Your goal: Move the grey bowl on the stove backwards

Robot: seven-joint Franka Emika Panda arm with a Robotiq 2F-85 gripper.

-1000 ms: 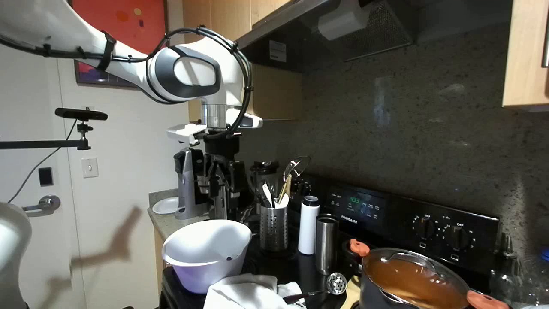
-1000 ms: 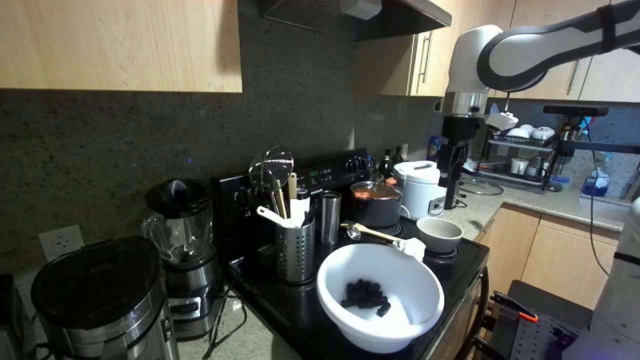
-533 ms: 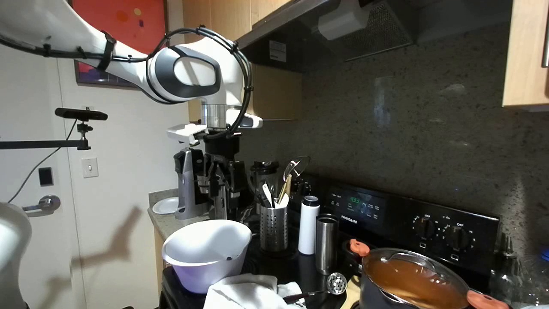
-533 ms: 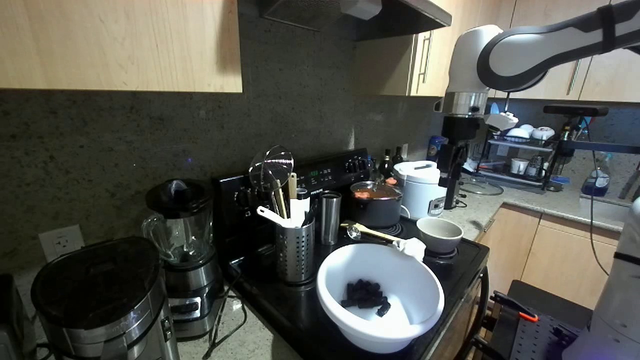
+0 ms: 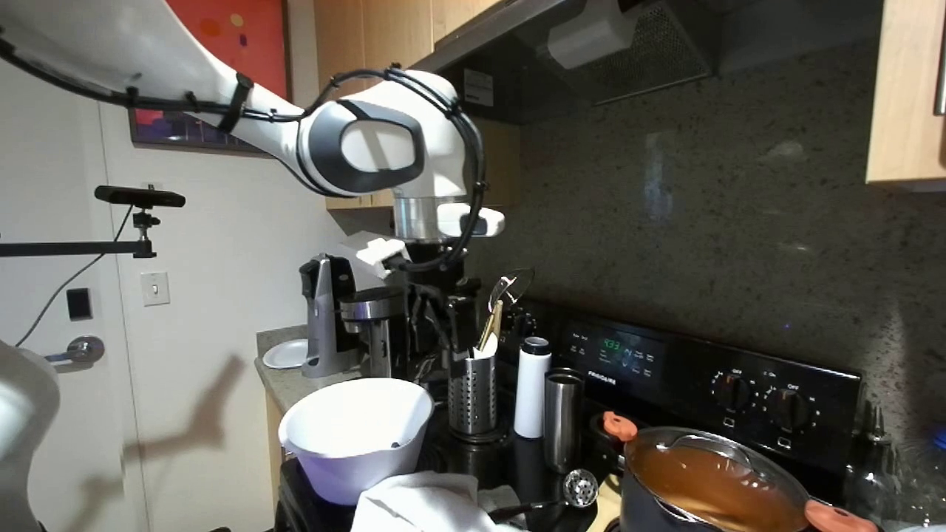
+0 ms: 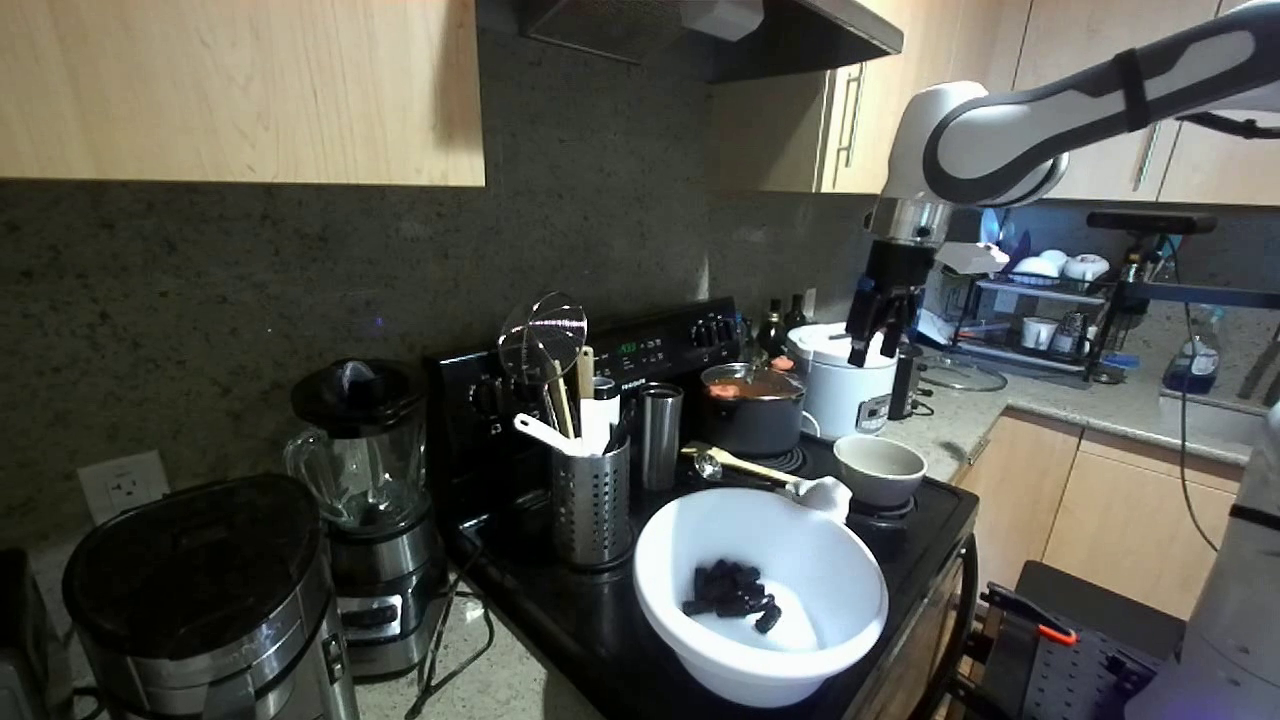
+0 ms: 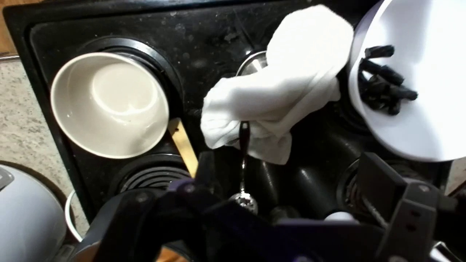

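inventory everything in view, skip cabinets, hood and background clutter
Stove: 1, black, set into counter
Small round bowl: 1, grey, on front burner
Large round bowl: 1, white, on stove front
Short chunks: several, black, inside large bowl
Crumpled cloth: 1, white, between bowls
Glass-lidded pot: 1, dark, stove rear
Slotted ladle: 1, silver, beside cloth
Wooden utensil: 1, tan, beside small bowl
Perforated holder with utensils: 1, silver, stove rear
Steel tumbler: 1, silver, near holder
Capped bottle: 1, white, near tumbler
Lidded cooker: 1, white, beside pot
Glass-jar blender: 1, black and silver, across stove from cooker
Black-lidded appliance: 1, silver, beside blender
Robot arm: 1, white, over stove
Two-fingered gripper: 1, black, over stove
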